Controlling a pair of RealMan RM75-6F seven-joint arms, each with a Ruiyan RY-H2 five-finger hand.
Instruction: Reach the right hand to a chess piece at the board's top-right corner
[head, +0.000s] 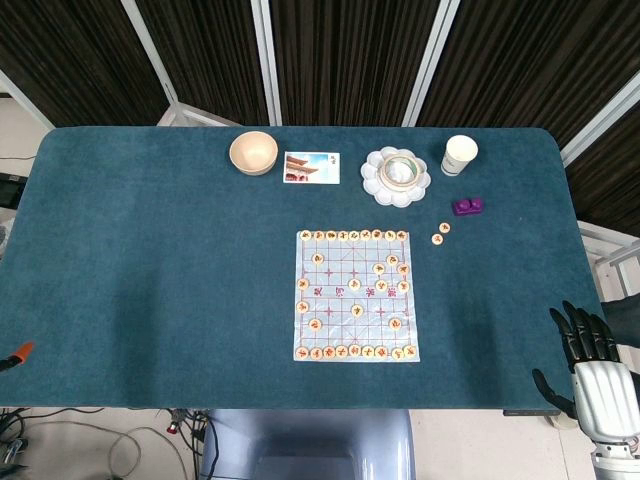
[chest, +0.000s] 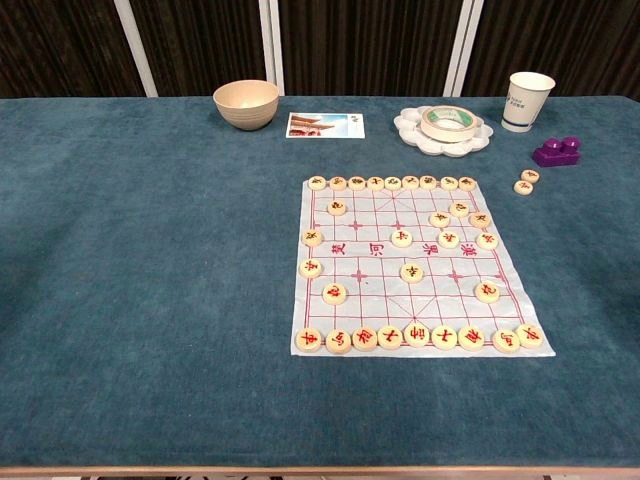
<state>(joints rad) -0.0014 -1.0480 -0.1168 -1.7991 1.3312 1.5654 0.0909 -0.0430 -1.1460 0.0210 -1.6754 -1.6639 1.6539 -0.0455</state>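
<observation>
A white chess board (head: 356, 295) (chest: 410, 262) lies on the blue table, set with round pale pieces marked in red. At its top-right corner sits one such piece (head: 402, 236) (chest: 467, 183). My right hand (head: 590, 360) is at the table's right front edge, far right and below the board, fingers apart and holding nothing. It does not show in the chest view. My left hand is just in sight at the far left edge of the head view.
Two loose pieces (head: 440, 232) (chest: 526, 181) lie right of the board's top corner, near a purple block (head: 467, 206) (chest: 556, 151). Behind the board stand a paper cup (head: 459, 154), a flower-shaped dish with tape (head: 395, 175), a card (head: 311, 167) and a bowl (head: 253, 153).
</observation>
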